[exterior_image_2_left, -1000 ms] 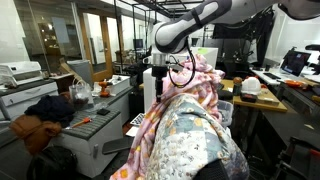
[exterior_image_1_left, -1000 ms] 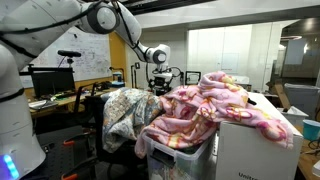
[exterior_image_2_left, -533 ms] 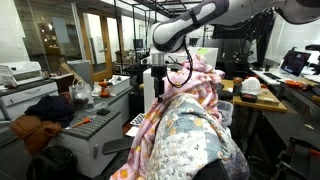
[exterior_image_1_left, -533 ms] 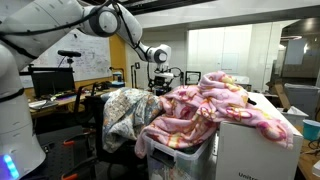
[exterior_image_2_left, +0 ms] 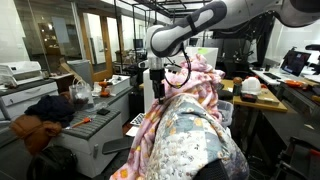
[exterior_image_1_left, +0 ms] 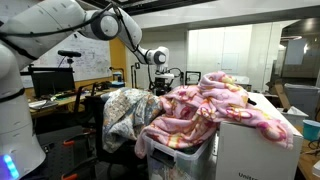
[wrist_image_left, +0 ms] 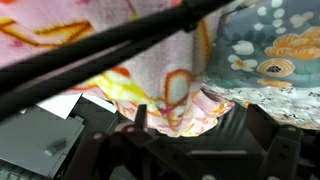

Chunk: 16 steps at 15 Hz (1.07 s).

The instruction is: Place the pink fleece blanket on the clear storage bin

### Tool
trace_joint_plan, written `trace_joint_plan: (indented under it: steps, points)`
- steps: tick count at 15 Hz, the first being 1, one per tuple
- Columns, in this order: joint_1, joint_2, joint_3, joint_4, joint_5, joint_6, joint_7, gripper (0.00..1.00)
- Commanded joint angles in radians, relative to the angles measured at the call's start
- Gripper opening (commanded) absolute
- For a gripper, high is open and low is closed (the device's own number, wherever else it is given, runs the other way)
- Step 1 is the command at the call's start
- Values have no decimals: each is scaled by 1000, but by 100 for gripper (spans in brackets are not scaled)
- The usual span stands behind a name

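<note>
The pink fleece blanket [exterior_image_1_left: 215,110], large and soft and printed with yellow, cream and orange cartoon shapes, lies heaped in folds over the top of the clear storage bin [exterior_image_1_left: 183,160], a translucent whitish plastic tub. Its lower edge hangs down over the tub's front. Only the lower part of the bin shows beneath the fabric, with coloured things faintly visible through its wall.

Just beside the bin stands a larger opaque white box [exterior_image_1_left: 250,150], and the pink fabric spills onto its top as well. On the other side a grey-white patterned blanket [exterior_image_1_left: 122,115] is draped over a black chair, touching the pink one along one edge.

In an exterior view the patterned blanket [exterior_image_2_left: 195,145] fills the foreground, with the pink blanket [exterior_image_2_left: 200,85] rising behind it.

The black Robotiq gripper [exterior_image_1_left: 160,80] hangs pointing downward at the far end of the pile, close to where the two blankets meet. Whether it touches cloth cannot be told from either exterior view [exterior_image_2_left: 157,88].

In the wrist view the gripper [wrist_image_left: 188,125] has its dark fingers [wrist_image_left: 140,117] spread wide apart with nothing between them. The pink blanket [wrist_image_left: 90,45] and the patterned blanket [wrist_image_left: 270,50] lie beyond them. A blurred dark bar [wrist_image_left: 100,60] crosses that view diagonally.
</note>
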<state>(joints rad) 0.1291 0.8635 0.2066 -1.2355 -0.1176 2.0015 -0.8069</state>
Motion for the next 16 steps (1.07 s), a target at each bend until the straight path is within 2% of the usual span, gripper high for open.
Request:
trace_joint_plan:
  steps: [1,16]
  points:
    - [33,13,-32,35,-60,-3,-8,100]
    - [84,59,-82,12,-214,47,16,100]
